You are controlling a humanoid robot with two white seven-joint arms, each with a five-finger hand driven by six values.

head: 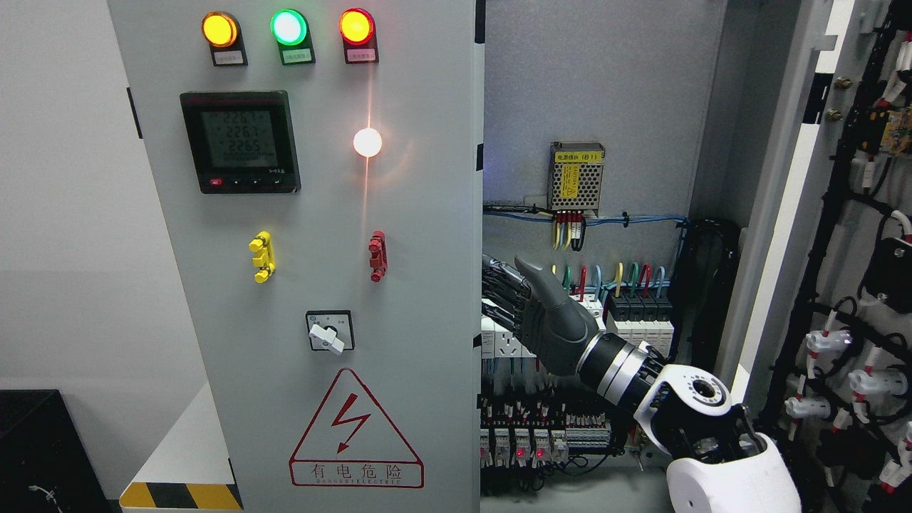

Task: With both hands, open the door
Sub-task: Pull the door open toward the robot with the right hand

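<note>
The cabinet's left door (pixel 320 285) is a grey panel with four lamps, a meter, a rotary switch and a red warning triangle. It covers the left half of the cabinet. The right door (pixel 784 214) stands swung wide open at the right, its wired inner face showing. My right hand (pixel 499 299) comes up from the lower right into the cabinet. Its dark fingers (pixel 507 288) stretch left to the left door's inner edge (pixel 479 214), with the thumb raised. Their tips are hidden behind that edge. No left arm shows.
Inside the cabinet, a meshed power supply (pixel 576 177) hangs above cable runs, black breakers (pixel 641 313) and rows of terminals (pixel 541 434). Wire bundles and white connectors (pixel 855 385) line the open door. A black box (pixel 35 449) and a striped plinth (pixel 178 495) sit at lower left.
</note>
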